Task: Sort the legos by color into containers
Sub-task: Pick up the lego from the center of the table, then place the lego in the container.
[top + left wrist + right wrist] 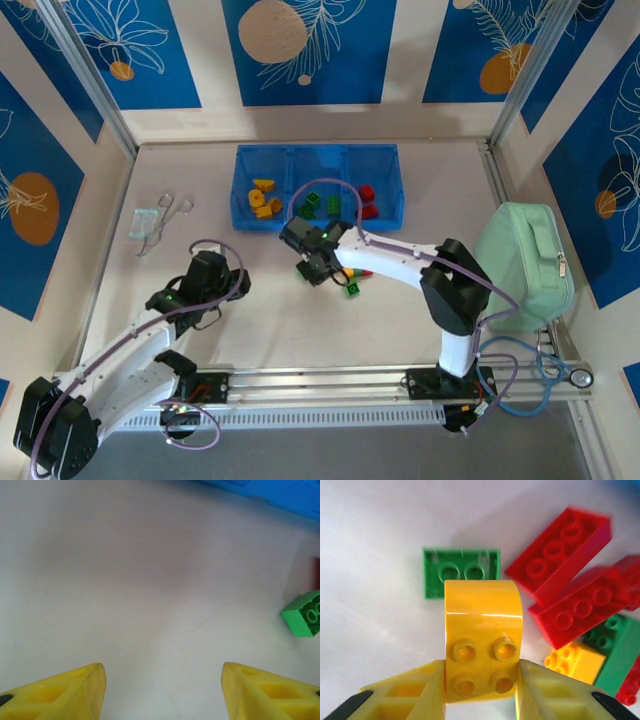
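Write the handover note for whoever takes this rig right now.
Left tool: open, empty, over bare table.
Right tool: shut on a yellow brick, at the loose pile in front of the tray.
Done: yellow pieces in the left compartment, green pieces in the middle, red pieces on the right.
Left: bin the held brick with the yellows, then sort the pile's reds, greens and small yellow.

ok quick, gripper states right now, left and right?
Left gripper: open, nothing between the fingers.
Right gripper: shut on a yellow-orange brick.
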